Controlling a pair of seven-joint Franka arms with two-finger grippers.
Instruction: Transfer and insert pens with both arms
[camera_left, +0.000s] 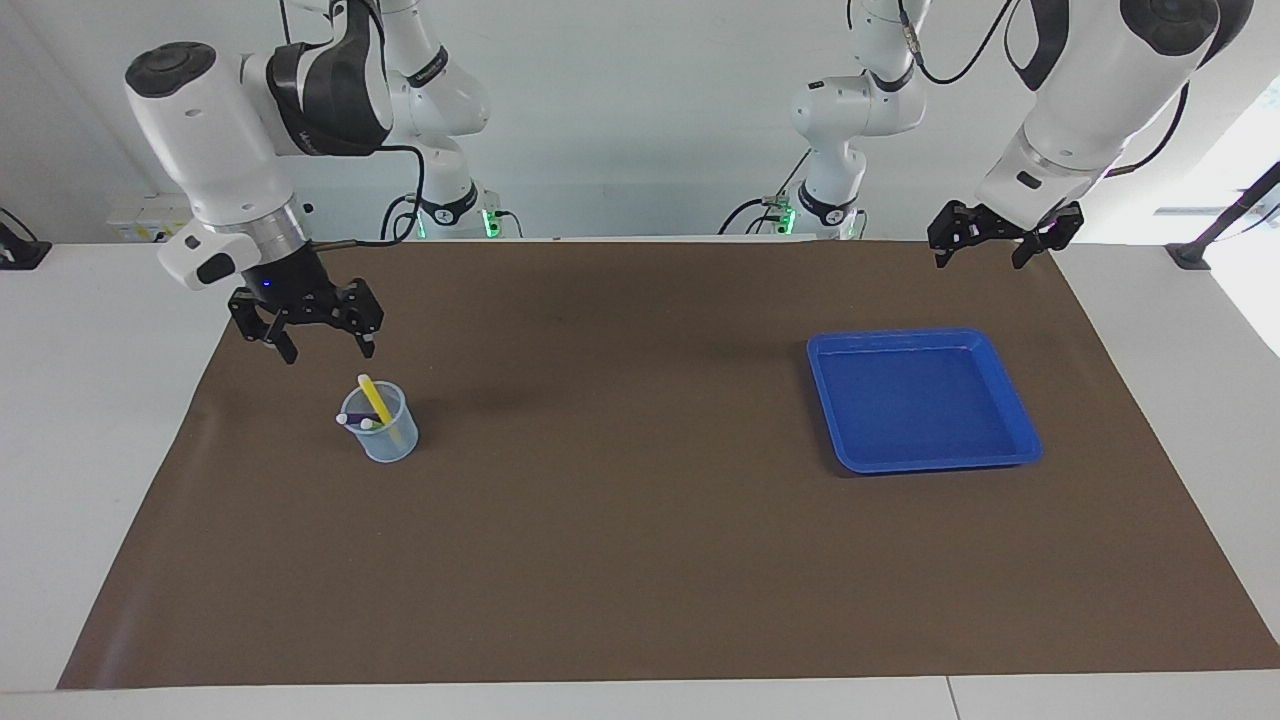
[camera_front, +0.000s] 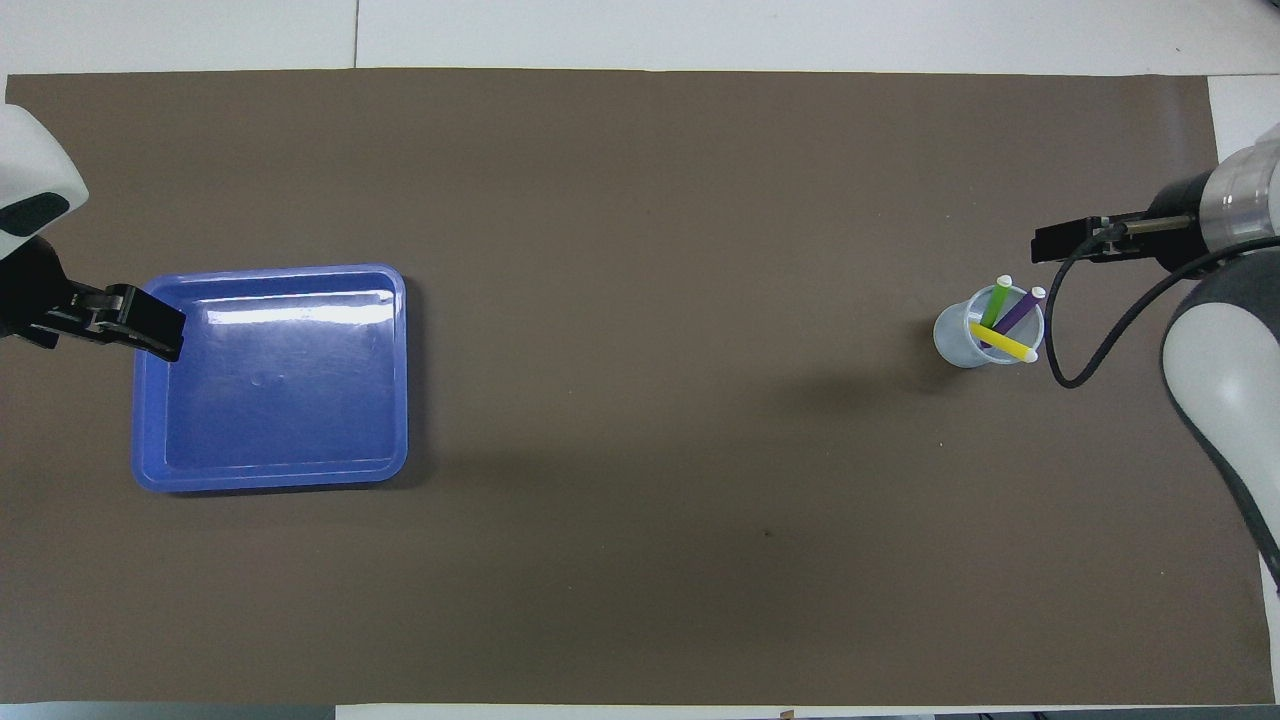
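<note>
A clear cup (camera_left: 388, 442) stands on the brown mat toward the right arm's end of the table. The yellow pen (camera_left: 376, 398), the purple pen (camera_front: 1020, 310) and the green pen (camera_front: 993, 305) stand tilted in it, pale tips up. The cup also shows in the overhead view (camera_front: 952, 335). My right gripper (camera_left: 328, 350) is open and empty, raised over the mat beside the cup; it also shows in the overhead view (camera_front: 1048, 245). My left gripper (camera_left: 981, 260) is open and empty, raised high over the mat's edge by the tray; it also shows in the overhead view (camera_front: 140, 322).
An empty blue tray (camera_left: 920, 400) lies on the mat toward the left arm's end; it also shows in the overhead view (camera_front: 270, 380). Two slimmer white arms with green-lit bases (camera_left: 830, 215) stand at the robots' edge of the table. A black cable (camera_front: 1080, 370) hangs from the right arm near the cup.
</note>
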